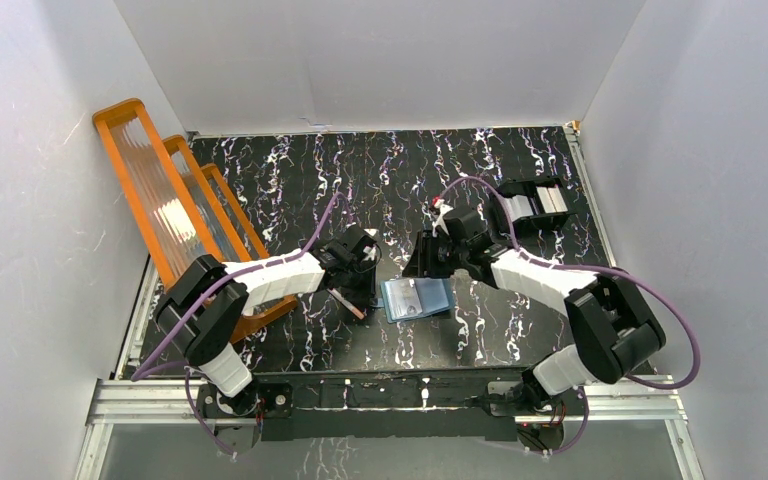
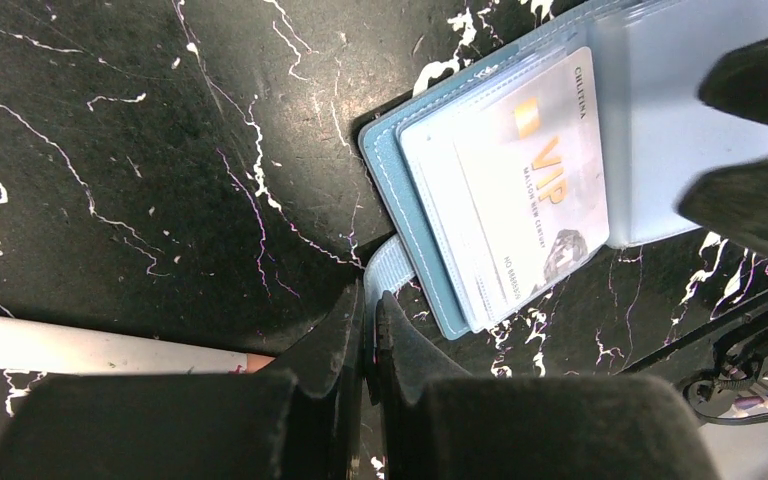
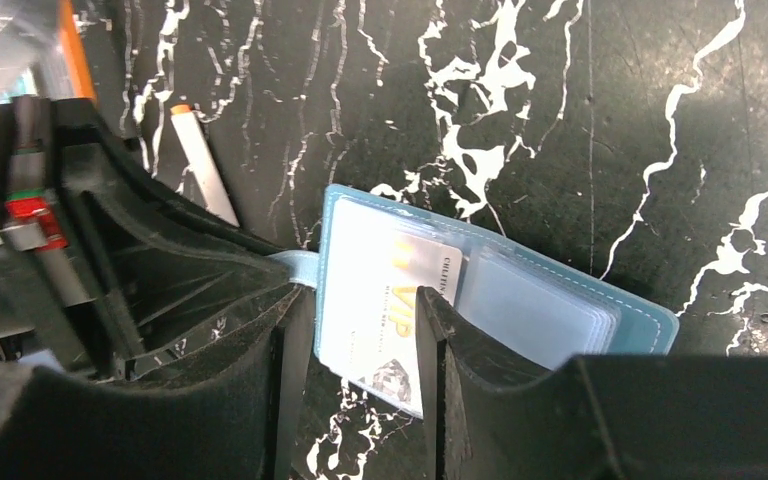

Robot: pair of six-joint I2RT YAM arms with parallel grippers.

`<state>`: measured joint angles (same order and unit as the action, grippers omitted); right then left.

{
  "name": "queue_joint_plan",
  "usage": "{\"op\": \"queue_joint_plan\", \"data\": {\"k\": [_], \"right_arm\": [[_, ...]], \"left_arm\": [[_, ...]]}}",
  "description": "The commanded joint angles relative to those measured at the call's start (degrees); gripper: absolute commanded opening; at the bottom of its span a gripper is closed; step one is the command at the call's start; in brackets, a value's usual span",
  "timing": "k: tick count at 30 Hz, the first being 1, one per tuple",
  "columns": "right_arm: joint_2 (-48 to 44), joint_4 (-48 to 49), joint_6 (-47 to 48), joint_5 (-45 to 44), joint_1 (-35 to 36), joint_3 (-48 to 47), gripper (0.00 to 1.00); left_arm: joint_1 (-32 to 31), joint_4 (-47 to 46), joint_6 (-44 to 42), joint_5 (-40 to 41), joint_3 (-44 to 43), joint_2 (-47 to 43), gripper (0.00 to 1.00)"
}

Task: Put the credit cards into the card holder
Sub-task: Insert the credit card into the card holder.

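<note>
One card holder point(image 1: 417, 298), open on table point(image 1: 290, 180) between grippers; silver VIP card point(image 2: 535, 190) lay partly in pocket. Left gripper point(image 2: 368, 300) pinched snap tab point(image 2: 392, 268). Right gripper point(image 3: 362, 300) stood part-open, above holder.

Teal-blue book-style card holder point(image 1: 417, 298): lies opened flat on the black marbled table point(image 1: 290, 180), near the middle towards the front edge. The lighter blue inner side faces up, with clear pockets stacked on it. A pale blue snap tab point(image 2: 392, 268) sticks out from one short edge.

White plastic credit card point(image 2: 540, 170): gold "VIP" lettering (the smaller print is too fine to read). It lies face up on the pockets nearest the tab edge. Cannot tell whether it is fully seated in a pocket.
</note>
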<state>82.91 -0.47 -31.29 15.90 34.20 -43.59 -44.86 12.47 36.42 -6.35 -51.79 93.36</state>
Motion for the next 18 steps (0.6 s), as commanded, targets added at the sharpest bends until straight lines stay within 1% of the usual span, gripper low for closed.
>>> {"op": "queue_joint_plan", "data": {"k": [1, 10, 18], "right_arm": [[2.6, 0.3, -2.6, -2.2, 0.9, 0.8, 0.51], [5.8, -0.1, -4.0, -5.4, 3.0, 1.3, 0.54], [6.2, 3.1, -5.5, -3.3, 4.1, 1.8, 0.54]], "left_arm": [[-0.1, 1.0, -0.8, 0.5, -1.7, -2.4, 0.00], [-0.1, 0.7, -0.7, -0.1, -1.6, -2.2, 0.00], [-0.1, 0.4, -0.6, -0.2, -1.5, -2.1, 0.00]]}}
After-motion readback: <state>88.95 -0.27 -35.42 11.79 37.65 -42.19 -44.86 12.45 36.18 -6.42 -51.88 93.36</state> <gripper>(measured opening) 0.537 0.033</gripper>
